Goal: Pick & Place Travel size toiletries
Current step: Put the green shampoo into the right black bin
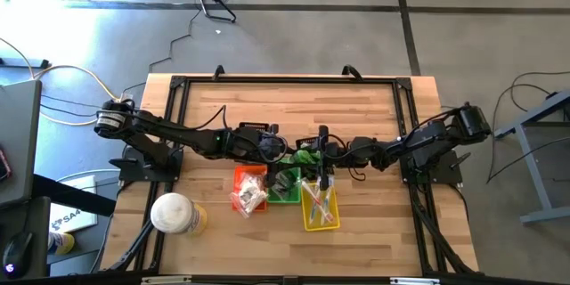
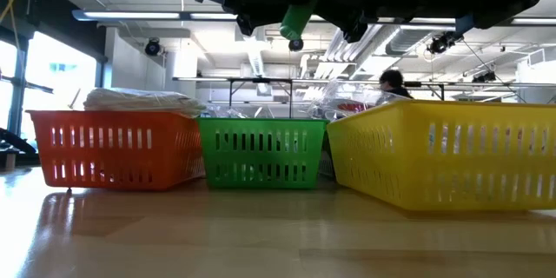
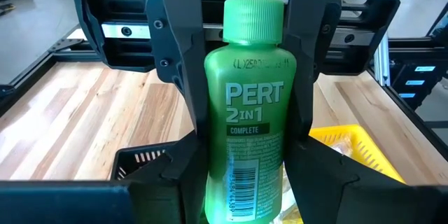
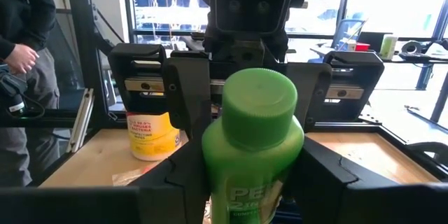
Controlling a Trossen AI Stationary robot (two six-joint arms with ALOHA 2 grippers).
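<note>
Wooden-slat table (image 1: 374, 116), pale planks with a dark metal frame around the edge. Both arms meet at centre frame in the high view, above the row of baskets.

Large round white-and-yellow container (image 1: 175, 214), smooth plastic, stands at lower left of the high view; the right wrist view shows it (image 4: 150, 135) with a printed yellow label.

Four slotted plastic baskets: orange basket (image 1: 249, 190), holding clear-wrapped white pieces; green basket (image 1: 287, 195); yellow basket (image 1: 320, 207), holding slim sticks; a black one shows only in the left wrist view, lower left (image 3: 143, 164). The low view shows the ribbed side walls of orange (image 2: 113, 149), green (image 2: 261, 152) and yellow (image 2: 443, 156), which the top-down view does not.

Green bottle (image 3: 248, 115), glossy, rounded shoulders, ribbed cap, is held in the air over the green basket, between both grippers. Left wrist view reads "PERT 2in1" on it; right wrist view shows mostly the cap (image 4: 257, 108).

Left gripper (image 1: 283, 150): jaws clamped on the bottle's lower body. Right gripper (image 1: 313, 153): jaws flank the cap end; contact cannot be told.

A person in dark sleeve stands at upper left of the right wrist view (image 4: 24, 21).
</note>
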